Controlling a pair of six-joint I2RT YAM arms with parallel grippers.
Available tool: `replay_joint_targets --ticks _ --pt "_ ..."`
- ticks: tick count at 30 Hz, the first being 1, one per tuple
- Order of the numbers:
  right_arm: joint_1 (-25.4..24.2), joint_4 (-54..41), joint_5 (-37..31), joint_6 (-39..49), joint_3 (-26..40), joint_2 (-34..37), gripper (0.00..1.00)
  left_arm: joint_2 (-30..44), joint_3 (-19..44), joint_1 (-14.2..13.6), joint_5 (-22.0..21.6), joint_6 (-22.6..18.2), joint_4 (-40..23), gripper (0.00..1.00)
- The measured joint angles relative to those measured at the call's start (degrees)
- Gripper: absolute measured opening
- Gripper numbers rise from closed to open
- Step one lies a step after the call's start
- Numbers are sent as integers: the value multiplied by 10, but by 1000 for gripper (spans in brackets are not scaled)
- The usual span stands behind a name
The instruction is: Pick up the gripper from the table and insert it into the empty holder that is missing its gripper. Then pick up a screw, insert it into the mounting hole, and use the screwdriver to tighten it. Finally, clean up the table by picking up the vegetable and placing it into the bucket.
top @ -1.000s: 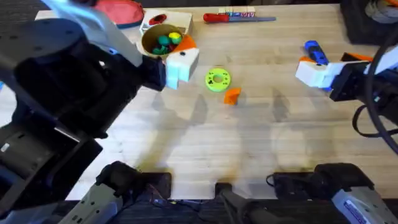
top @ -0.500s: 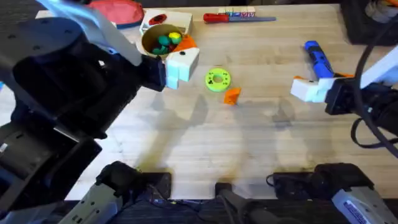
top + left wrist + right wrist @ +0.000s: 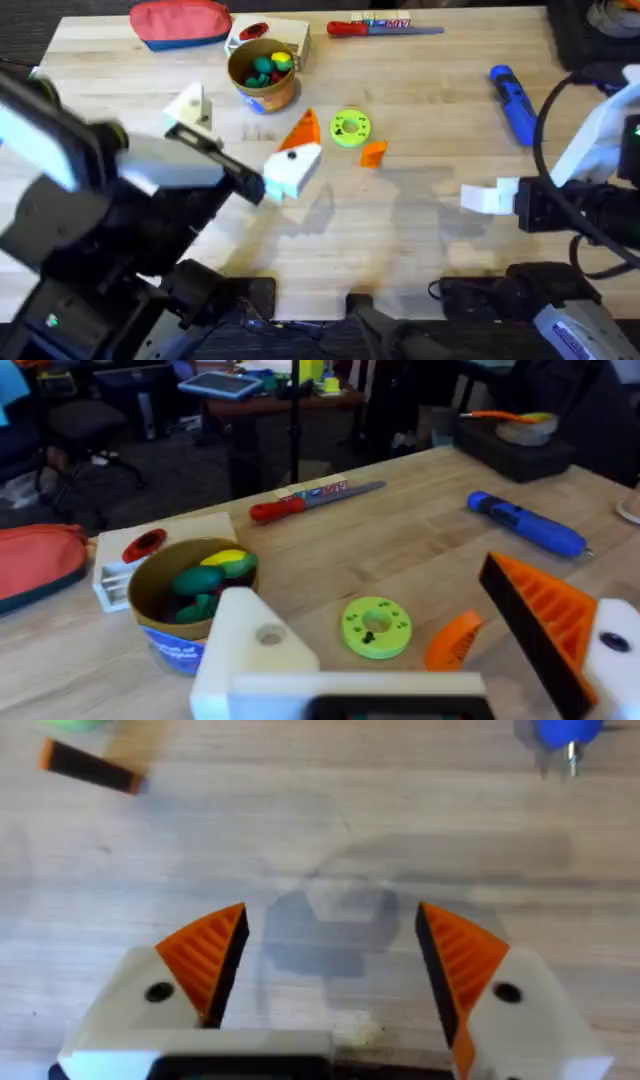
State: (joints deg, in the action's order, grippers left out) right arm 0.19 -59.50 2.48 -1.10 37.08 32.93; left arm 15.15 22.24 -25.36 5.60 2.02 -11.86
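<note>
Orange gripper (image 3: 373, 152) looks small, hard, light (ribs help); pinch flat sides. Lies beyond spread, empty right fingers (image 3: 330, 975); left fingers (image 3: 250, 135) spread too.

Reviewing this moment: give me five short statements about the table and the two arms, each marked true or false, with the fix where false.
1. The blue screwdriver lies on the table, not held. True.
2. The loose orange gripper sits beside the green disc. True.
3. The bucket is empty. False: toy foods lie in it.
4. The right gripper is shut. False: its fingers stand apart, holding nothing.
5. One finger mount on the left gripper lacks its orange pad. True.
</note>
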Motion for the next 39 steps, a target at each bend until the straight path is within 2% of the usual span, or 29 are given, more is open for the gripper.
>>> replay_joint_targets --ticks 5,11,17,19,26,39 --pt "0 -34 0 0 0 0 992 -97 -62 0 47 0 3 987" --pt "0 -34 0 0 0 0 992 -131 -99 0 75 0 17 986" --pt "0 -35 0 0 0 0 992 -149 -177 0 84 1 171 985" --pt "0 -34 0 0 0 0 991 -149 -204 0 84 2 200 986" --pt "0 -34 0 0 0 0 992 -149 -219 -8 92 2 88 986" --pt "0 -35 0 0 0 0 991 -148 -219 -8 96 3 84 986"
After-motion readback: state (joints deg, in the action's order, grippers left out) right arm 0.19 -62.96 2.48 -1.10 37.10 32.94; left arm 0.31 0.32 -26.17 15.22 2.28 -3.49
